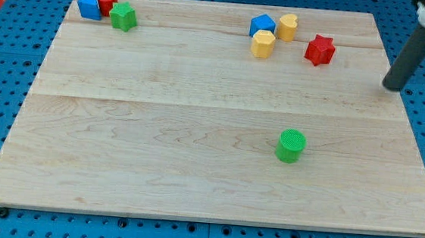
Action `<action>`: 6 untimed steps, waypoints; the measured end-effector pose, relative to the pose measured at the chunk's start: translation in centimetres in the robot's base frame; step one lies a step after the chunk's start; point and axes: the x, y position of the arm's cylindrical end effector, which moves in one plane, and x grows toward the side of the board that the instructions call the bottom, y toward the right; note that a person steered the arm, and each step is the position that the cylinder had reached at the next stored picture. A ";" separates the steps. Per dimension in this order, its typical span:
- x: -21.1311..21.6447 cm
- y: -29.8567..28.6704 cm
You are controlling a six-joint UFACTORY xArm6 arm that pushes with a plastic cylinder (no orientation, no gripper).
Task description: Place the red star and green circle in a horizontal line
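Note:
The red star (319, 50) lies near the view's top right of the wooden board. The green circle (291, 146) stands lower, right of the board's middle, below and slightly left of the star. My tip (390, 87) is at the board's right edge, to the right of and slightly below the red star, well apart from it. It is up and to the right of the green circle. It touches no block.
A blue block (262, 24) and two yellow blocks (287, 26) (262, 43) cluster left of the red star. At the top left sit a blue block (89, 6), a red cylinder (107, 1) and a green block (123, 17). The wooden board (157, 145) lies on a blue pegboard.

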 end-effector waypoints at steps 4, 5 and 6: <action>-3.2 -14.2; -2.9 -18.1; -5.8 -15.6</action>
